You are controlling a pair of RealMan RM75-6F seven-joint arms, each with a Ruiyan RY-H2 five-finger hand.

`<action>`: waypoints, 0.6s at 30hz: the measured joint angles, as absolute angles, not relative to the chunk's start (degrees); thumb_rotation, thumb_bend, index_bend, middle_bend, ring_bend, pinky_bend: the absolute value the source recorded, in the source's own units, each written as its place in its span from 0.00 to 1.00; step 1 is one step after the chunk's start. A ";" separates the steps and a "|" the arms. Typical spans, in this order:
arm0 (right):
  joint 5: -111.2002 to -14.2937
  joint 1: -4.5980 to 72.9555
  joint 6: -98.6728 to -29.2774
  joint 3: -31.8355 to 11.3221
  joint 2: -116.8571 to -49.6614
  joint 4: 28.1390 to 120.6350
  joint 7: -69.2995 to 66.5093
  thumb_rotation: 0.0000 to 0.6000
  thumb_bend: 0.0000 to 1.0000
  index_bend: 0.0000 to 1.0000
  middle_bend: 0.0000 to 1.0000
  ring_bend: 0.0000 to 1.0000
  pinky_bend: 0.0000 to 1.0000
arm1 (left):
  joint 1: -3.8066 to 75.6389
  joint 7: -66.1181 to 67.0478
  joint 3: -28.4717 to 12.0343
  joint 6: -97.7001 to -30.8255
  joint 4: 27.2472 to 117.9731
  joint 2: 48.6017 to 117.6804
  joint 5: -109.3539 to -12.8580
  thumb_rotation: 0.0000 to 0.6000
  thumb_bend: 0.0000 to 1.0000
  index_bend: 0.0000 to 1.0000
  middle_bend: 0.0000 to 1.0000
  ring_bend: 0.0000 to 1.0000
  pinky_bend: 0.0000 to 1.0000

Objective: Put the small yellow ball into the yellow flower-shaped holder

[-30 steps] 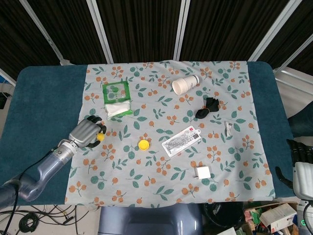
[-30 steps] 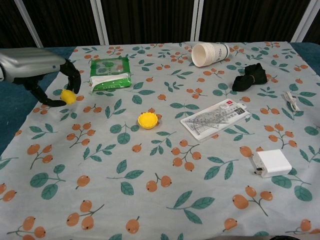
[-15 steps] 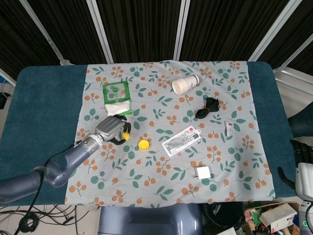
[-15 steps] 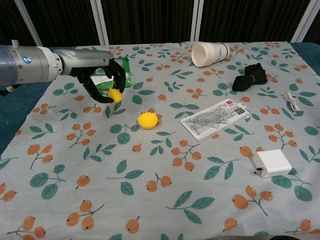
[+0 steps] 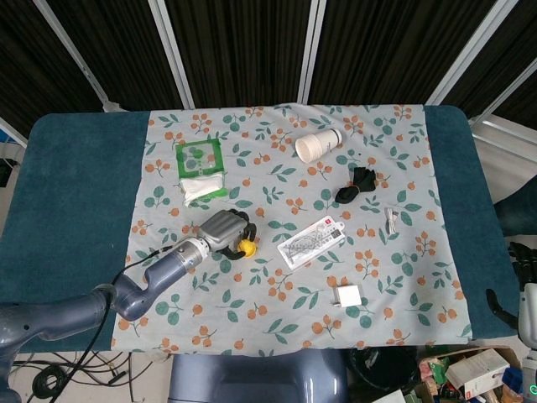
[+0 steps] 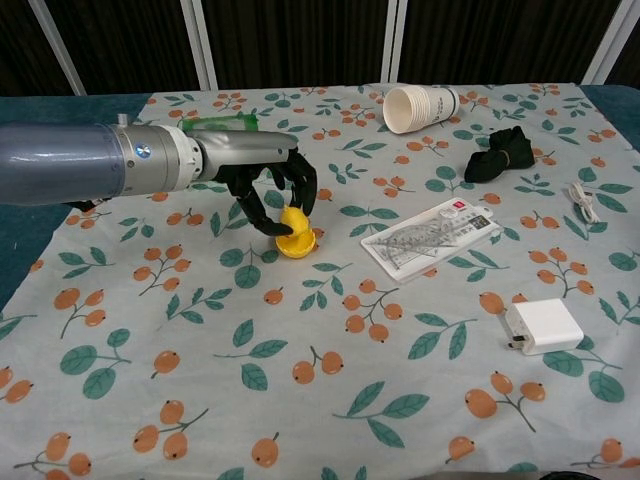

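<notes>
My left hand (image 6: 270, 190) hovers right over the yellow flower-shaped holder (image 6: 297, 245) near the middle of the cloth and pinches the small yellow ball (image 6: 292, 219) just above it. In the head view the same left hand (image 5: 225, 232) covers most of the holder (image 5: 247, 248), and the ball shows there. Only part of my right hand (image 5: 522, 267) shows at the frame's right border, low and off the table; its dark fingers can be made out.
A green tissue pack (image 5: 200, 170) lies behind the left hand. A tipped white cup (image 6: 420, 106), black cloth (image 6: 499, 154), clear packet (image 6: 432, 235), white charger (image 6: 542, 325) and cable (image 6: 583, 201) occupy the right half.
My left hand carried the ball rightward from the cloth's left edge, past the tissue pack, to just above the holder. The right hand stayed at about the same height at the frame edge.
</notes>
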State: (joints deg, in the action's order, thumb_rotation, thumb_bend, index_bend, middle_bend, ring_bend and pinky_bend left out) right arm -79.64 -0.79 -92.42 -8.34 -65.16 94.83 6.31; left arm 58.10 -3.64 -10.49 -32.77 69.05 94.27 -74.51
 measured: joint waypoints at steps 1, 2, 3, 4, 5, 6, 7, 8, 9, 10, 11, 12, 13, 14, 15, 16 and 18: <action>-79.64 -0.82 -92.40 -8.32 -65.14 94.83 6.24 1.00 0.23 0.11 0.11 0.10 0.19 | 58.28 -3.59 -10.62 -32.92 69.09 94.53 -74.47 1.00 0.35 0.48 0.49 0.19 0.24; -79.65 -0.85 -92.38 -8.29 -65.11 94.84 6.15 1.00 0.23 0.11 0.11 0.10 0.19 | 58.45 -3.52 -10.73 -33.02 69.17 94.71 -74.38 1.00 0.35 0.48 0.49 0.19 0.24; -79.72 -0.90 -92.38 -8.24 -65.07 94.84 6.04 1.00 0.23 0.11 0.11 0.10 0.19 | 58.62 -3.34 -10.81 -33.06 69.26 94.89 -74.23 1.00 0.35 0.48 0.49 0.19 0.24; -79.78 -0.94 -92.42 -8.22 -65.03 94.83 5.99 1.00 0.23 0.11 0.11 0.10 0.19 | 58.71 -3.13 -10.81 -33.07 69.31 94.97 -74.12 1.00 0.35 0.48 0.49 0.19 0.24; -79.80 -0.97 -92.45 -8.22 -65.01 94.83 5.91 1.00 0.23 0.11 0.11 0.10 0.19 | 58.80 -2.86 -10.80 -33.09 69.37 95.04 -74.01 1.00 0.35 0.48 0.49 0.19 0.24; -79.81 -1.00 -92.47 -8.23 -64.98 94.84 5.77 1.00 0.23 0.11 0.11 0.10 0.19 | 58.90 -2.40 -10.73 -33.14 69.42 95.10 -73.92 1.00 0.35 0.48 0.49 0.19 0.24; -79.79 -1.02 -92.46 -8.24 -64.95 94.84 5.69 1.00 0.23 0.11 0.11 0.10 0.19 | 58.98 -1.95 -10.64 -33.19 69.42 95.14 -73.89 1.00 0.35 0.48 0.49 0.19 0.24; -79.75 -1.02 -92.41 -8.24 -64.92 94.83 5.63 1.00 0.23 0.11 0.11 0.10 0.19 | 59.05 -1.41 -10.54 -33.27 69.44 95.18 -73.84 1.00 0.35 0.48 0.49 0.19 0.24; -79.72 -1.02 -92.32 -8.25 -64.90 94.83 5.52 1.00 0.23 0.11 0.11 0.10 0.19 | 59.14 -0.65 -10.44 -33.37 69.50 95.21 -73.65 1.00 0.35 0.48 0.49 0.19 0.24; -79.72 -1.01 -92.28 -8.26 -64.88 94.84 5.47 1.00 0.23 0.11 0.11 0.10 0.19 | 59.18 -0.12 -10.39 -33.47 69.59 95.22 -73.38 1.00 0.35 0.48 0.49 0.19 0.24; -79.77 -1.00 -92.27 -8.25 -64.87 94.82 5.48 1.00 0.23 0.11 0.11 0.10 0.19 | 59.21 0.37 -10.35 -33.61 69.66 95.20 -73.10 1.00 0.35 0.48 0.48 0.19 0.24; -79.84 -0.98 -92.25 -8.23 -64.87 94.80 5.50 1.00 0.23 0.11 0.11 0.10 0.19 | 59.23 1.02 -10.28 -33.78 69.75 95.13 -72.79 1.00 0.35 0.47 0.48 0.19 0.24; -79.86 -0.98 -92.22 -8.22 -64.89 94.80 5.50 1.00 0.23 0.11 0.11 0.10 0.19 | 59.24 1.51 -10.20 -33.87 69.79 95.04 -72.57 1.00 0.35 0.47 0.48 0.19 0.24; -79.84 -0.97 -92.19 -8.23 -64.91 94.79 5.50 1.00 0.23 0.11 0.11 0.10 0.19 | 59.24 2.03 -10.11 -33.94 69.82 94.94 -72.36 1.00 0.35 0.47 0.48 0.19 0.24; -79.80 -0.95 -92.16 -8.26 -64.93 94.79 5.51 1.00 0.23 0.11 0.11 0.10 0.19 | 59.26 2.79 -9.97 -34.06 69.81 94.81 -72.11 1.00 0.35 0.47 0.47 0.19 0.24; -79.78 -0.95 -92.17 -8.29 -64.93 94.80 5.51 1.00 0.23 0.11 0.11 0.10 0.19 | 59.26 3.38 -9.85 -34.16 69.78 94.71 -71.94 1.00 0.35 0.46 0.47 0.19 0.24; -79.73 -0.94 -92.18 -8.34 -64.96 94.84 5.56 1.00 0.23 0.11 0.11 0.10 0.19 | 59.27 4.79 -9.55 -34.48 69.67 94.57 -71.59 1.00 0.35 0.44 0.45 0.19 0.24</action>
State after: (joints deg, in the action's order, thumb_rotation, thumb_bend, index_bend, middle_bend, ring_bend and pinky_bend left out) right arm -79.73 -0.94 -92.18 -8.34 -64.96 94.84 5.56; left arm 59.27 4.79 -9.55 -34.48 69.67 94.57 -71.59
